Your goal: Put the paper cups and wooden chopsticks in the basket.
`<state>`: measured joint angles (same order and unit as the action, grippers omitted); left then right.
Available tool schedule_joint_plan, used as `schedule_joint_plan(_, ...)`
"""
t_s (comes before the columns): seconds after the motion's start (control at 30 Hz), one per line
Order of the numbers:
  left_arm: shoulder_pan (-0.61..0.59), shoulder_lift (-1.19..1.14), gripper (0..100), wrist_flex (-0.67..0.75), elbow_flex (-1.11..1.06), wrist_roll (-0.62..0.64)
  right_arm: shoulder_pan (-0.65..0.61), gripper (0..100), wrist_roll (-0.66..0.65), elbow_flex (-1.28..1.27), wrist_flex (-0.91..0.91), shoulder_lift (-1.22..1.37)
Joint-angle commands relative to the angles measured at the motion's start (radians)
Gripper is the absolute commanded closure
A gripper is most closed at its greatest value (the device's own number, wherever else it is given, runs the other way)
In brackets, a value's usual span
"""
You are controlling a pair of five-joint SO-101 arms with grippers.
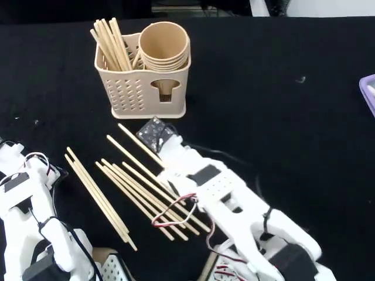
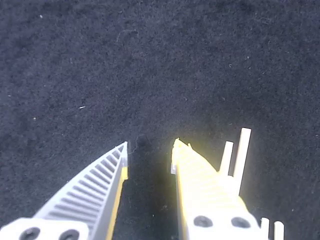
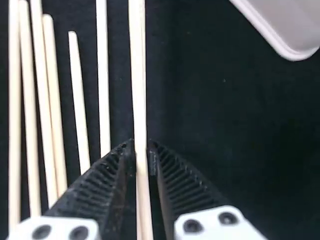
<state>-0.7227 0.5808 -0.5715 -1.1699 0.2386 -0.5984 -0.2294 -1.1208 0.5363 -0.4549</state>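
High view: basket (image 1: 143, 88) upright at upper centre-left on black desk (image 1: 281, 117). Stack of paper cups (image 1: 164, 44) in its right side. Bundle of chopsticks (image 1: 110, 42) in its left side, leaning toward upper left. Loose chopsticks (image 1: 146, 193) fanned flat at lower centre, running diagonally from upper left to lower right. Separate small group just left of the fan, same diagonal. Right arm (image 1: 234, 205) stretched in from lower right, over the fan's lower ends. Right gripper (image 1: 154, 134) at centre, just below the basket front. Left arm (image 1: 26, 205) at lower left edge, well apart from the basket. Purple item (image 1: 369, 93) cut off by right edge.

Right wrist view: black fingers (image 3: 107, 175) pressed in on a single chopstick (image 3: 136, 75), pinching it just below mid-frame. Stick running straight up past frame top. Several more sticks on the desk left of it, roughly parallel. Basket corner (image 3: 280, 25) at upper right, apart from the pinched stick. Cannot tell whether the pinched stick is off the desk.

Left wrist view: left gripper (image 2: 149, 147) low in frame, fingers spread, bare desk between them. Four chopstick ends (image 2: 243, 150) at lower right, just beside the right-hand finger; contact unclear.
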Motion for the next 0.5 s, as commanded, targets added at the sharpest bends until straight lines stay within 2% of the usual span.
schedule_joint_plan(0.0, 0.008, 0.020, 85, 0.020, 0.044, 0.002, 0.017, 98.8, -0.014, -0.010, -0.002, -0.065)
schedule_joint_plan(0.3, 0.010, 0.020, 85, 0.020, 0.044, 0.002, -0.003, 98.8, -0.008, 0.042, 0.008, -0.174)
schedule_joint_plan(0.47, 0.010, 0.020, 85, 0.020, 0.044, 0.002, -0.084, 98.8, -0.008, 0.298, 0.153, -0.331)
